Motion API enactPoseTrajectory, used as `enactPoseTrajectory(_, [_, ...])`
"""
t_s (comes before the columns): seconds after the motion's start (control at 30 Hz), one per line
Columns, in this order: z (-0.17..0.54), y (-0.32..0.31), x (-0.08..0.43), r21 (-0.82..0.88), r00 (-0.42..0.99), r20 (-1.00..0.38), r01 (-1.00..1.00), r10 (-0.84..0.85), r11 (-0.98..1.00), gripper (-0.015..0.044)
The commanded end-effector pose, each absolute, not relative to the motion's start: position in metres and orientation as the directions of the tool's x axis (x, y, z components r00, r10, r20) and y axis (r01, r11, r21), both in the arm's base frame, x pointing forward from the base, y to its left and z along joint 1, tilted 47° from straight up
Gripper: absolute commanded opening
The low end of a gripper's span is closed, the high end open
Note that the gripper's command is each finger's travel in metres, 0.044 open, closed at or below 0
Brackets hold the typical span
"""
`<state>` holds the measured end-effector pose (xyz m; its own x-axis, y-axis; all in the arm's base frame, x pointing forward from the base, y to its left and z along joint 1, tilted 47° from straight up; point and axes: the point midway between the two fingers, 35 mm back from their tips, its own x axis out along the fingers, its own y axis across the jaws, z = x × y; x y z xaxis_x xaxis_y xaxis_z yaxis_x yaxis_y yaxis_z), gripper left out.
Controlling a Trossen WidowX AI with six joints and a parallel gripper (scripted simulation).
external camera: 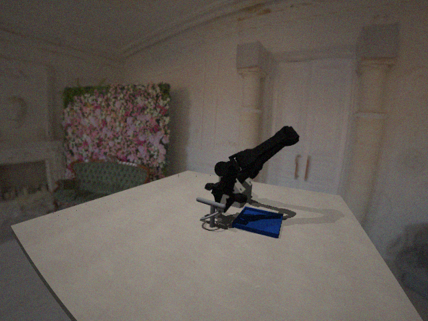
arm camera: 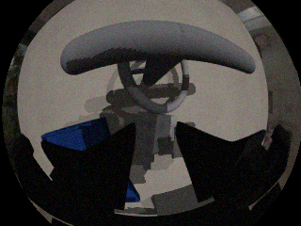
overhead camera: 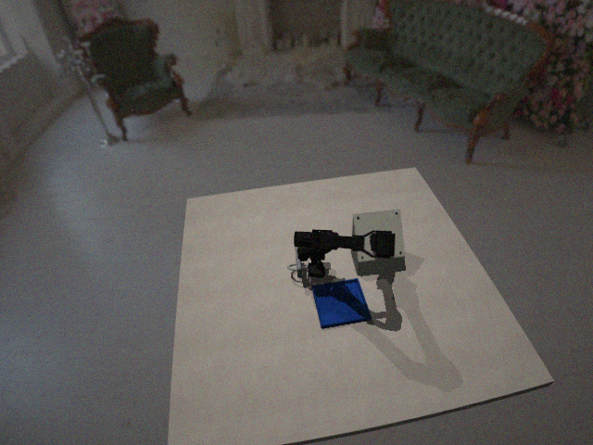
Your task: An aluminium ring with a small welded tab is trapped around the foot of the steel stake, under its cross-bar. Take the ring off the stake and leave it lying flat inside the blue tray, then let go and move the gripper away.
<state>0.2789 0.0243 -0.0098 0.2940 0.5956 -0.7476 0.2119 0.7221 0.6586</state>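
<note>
Armchair (overhead camera: pixel 109 62) in dark green stands on the floor at the far left of your top view, well apart from the pale table (overhead camera: pixel 230 359) (external camera: pixel 207 276) (arm camera: pixel 47 85). Moving right, you come to the aluminium ring (overhead camera: pixel 291 266) (external camera: pixel 207 217) (arm camera: pixel 178 101), which is around the steel stake (external camera: pixel 212 221) (arm camera: pixel 157 71), below its cross-bar (overhead camera: pixel 299 259) (external camera: pixel 210 202) (arm camera: pixel 155 40). The exterior view shows you the ring tilted and raised off the table, with its shadow beneath, so it is neither off the stake nor in the tray. Just to the right is your gripper (overhead camera: pixel 309 277) (external camera: pixel 223 208) (arm camera: pixel 154 127), clenched on the ring at its near side, its black fingers reaching down beside the stake; you cannot make out the welded tab clearly between them. Next on your right, the blue tray (overhead camera: pixel 341 304) (external camera: pixel 255 232) (arm camera: pixel 66 137) lies flat on the table, near the stake, with the arm's dark shadow across it. Farther right, your arm's pale base (overhead camera: pixel 361 218) (external camera: pixel 247 193) sits on the table behind the tray, and beyond the table edge you see a green tufted settee (overhead camera: pixel 449 62) (external camera: pixel 110 176) with wooden legs
</note>
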Motion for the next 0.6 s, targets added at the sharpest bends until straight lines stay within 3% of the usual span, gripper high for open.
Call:
enactPoseTrajectory(0.0, [-0.005, 0.024, 0.28, 0.659, 0.276, -0.748, 0.202, 0.604, 0.724, 0.0])
enactPoseTrajectory(0.57, [0.011, 0.024, 0.279, 0.633, 0.228, -0.773, 0.202, 0.592, 0.747, 0.0])
